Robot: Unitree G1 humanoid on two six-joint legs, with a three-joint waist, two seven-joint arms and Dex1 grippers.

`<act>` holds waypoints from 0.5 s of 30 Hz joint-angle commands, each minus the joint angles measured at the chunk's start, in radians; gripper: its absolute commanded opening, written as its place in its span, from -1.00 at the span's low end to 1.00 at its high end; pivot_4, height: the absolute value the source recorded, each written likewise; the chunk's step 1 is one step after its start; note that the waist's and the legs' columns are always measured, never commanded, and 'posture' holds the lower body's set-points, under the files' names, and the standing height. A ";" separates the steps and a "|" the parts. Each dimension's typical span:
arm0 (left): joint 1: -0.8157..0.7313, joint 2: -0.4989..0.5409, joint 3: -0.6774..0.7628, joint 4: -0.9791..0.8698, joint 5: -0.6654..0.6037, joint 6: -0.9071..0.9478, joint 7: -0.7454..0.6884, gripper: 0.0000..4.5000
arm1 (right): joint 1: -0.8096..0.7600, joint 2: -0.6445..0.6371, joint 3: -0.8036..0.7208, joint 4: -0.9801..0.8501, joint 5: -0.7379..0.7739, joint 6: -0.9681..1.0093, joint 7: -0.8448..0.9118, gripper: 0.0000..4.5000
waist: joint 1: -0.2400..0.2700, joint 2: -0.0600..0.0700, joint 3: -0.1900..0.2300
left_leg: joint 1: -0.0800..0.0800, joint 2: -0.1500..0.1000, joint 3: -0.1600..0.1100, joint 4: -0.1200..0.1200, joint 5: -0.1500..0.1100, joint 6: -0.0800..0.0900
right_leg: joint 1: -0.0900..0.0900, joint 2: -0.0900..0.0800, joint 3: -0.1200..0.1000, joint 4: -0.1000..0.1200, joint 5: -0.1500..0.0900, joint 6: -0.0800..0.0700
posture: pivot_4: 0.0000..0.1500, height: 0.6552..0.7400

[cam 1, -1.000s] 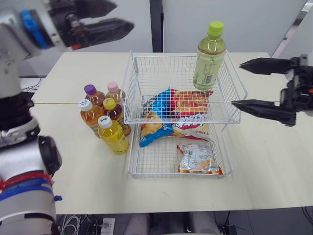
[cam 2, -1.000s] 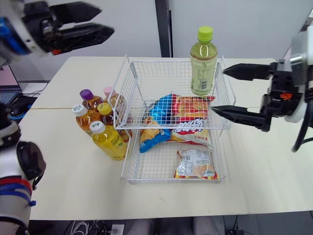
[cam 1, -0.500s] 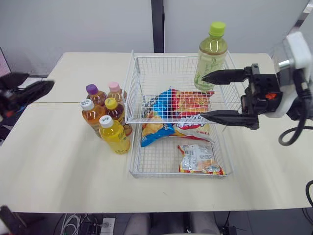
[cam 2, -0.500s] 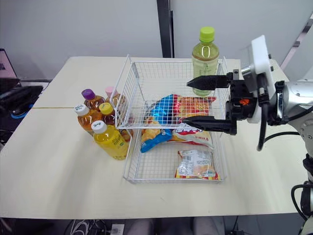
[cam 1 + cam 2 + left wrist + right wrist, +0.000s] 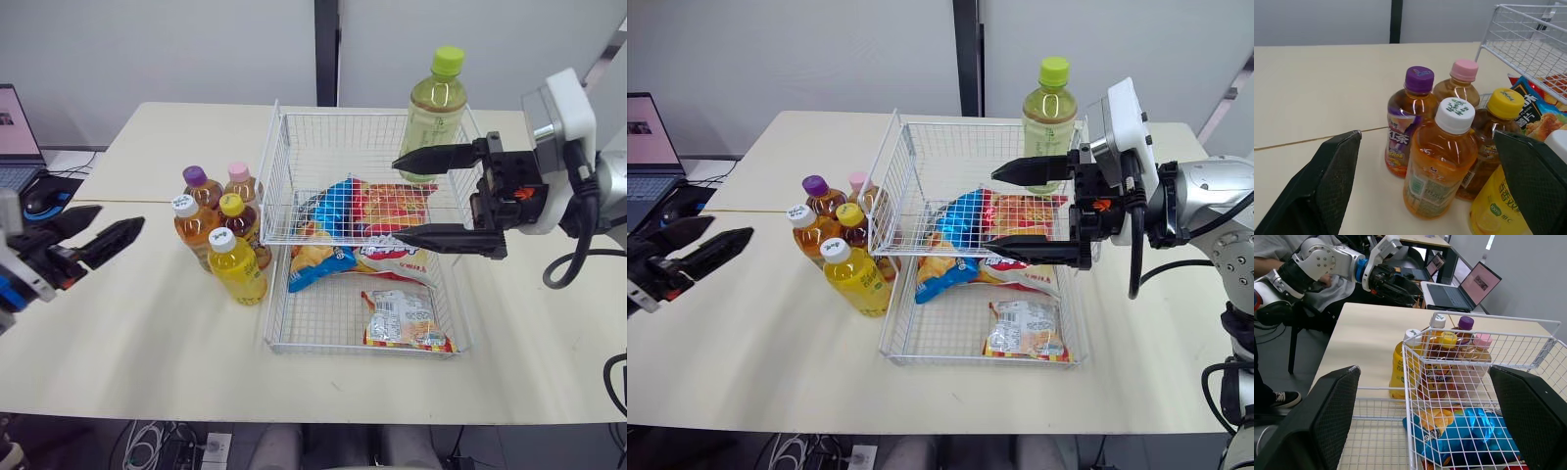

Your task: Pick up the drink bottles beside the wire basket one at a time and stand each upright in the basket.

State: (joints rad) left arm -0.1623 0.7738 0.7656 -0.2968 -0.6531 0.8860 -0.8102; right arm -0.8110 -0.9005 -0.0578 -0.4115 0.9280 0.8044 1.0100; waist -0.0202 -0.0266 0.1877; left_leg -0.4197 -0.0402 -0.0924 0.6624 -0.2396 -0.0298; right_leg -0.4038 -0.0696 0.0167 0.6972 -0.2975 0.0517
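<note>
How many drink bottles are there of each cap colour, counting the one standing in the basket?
White cap: 2
Yellow cap: 1
Purple cap: 1
Pink cap: 1
Green cap: 1
Total: 6 bottles

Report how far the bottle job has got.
Done: one green-capped bottle stands upright in the wire basket, in its upper tier.
In hand: nothing. The left gripper is open and points toward the bottles outside it, while the right gripper hangs open over the basket.
Left: five bottles standing beside the basket.
</note>
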 commanded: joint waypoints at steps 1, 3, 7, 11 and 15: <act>-0.044 -0.003 -0.072 -0.024 0.022 -0.069 0.064 0.99 | -0.032 -0.007 -0.027 -0.015 0.012 0.004 0.009 1.00 | 0.000 0.000 0.000 | 0.000 0.000 0.000 0.000 0.000 0.000 | 0.000 0.000 0.000 0.000 0.000 0.000 | 1.00 1.00; -0.062 -0.009 -0.114 -0.016 0.028 -0.086 0.092 0.99 | -0.034 -0.004 -0.029 -0.018 0.012 0.008 0.007 1.00 | -0.001 0.000 0.000 | 0.000 0.000 0.000 0.000 0.000 0.000 | 0.000 0.000 0.000 0.000 0.000 0.000 | 1.00 1.00; -0.101 -0.019 -0.180 0.009 0.038 -0.116 0.132 0.99 | -0.033 0.000 -0.032 -0.022 0.009 0.009 0.003 1.00 | -0.006 0.000 0.000 | 0.000 0.000 0.001 0.000 0.000 0.000 | 0.000 0.000 0.000 0.000 0.000 0.000 | 1.00 1.00; -0.121 -0.015 -0.231 0.044 0.065 -0.159 0.151 0.99 | -0.032 0.002 -0.036 -0.028 0.012 0.012 -0.005 1.00 | -0.007 0.000 0.000 | 0.000 0.000 0.001 0.000 0.000 0.000 | 0.000 0.001 0.000 0.000 0.000 0.000 | 1.00 1.00; -0.132 -0.022 -0.255 0.054 0.058 -0.183 0.154 0.99 | -0.026 0.002 -0.041 -0.037 0.016 0.016 -0.017 1.00 | -0.009 0.000 0.000 | 0.000 0.000 0.001 0.000 0.000 0.000 | 0.000 0.001 0.000 0.000 0.000 0.000 | 1.00 1.00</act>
State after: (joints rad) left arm -0.2760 0.7480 0.5022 -0.2310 -0.5895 0.7296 -0.6614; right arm -0.8205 -0.8945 -0.0595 -0.4204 0.9287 0.8215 1.0011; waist -0.0294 -0.0266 0.1877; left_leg -0.4198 -0.0401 -0.0915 0.6620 -0.2396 -0.0297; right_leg -0.4041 -0.0689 0.0170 0.6974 -0.2974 0.0517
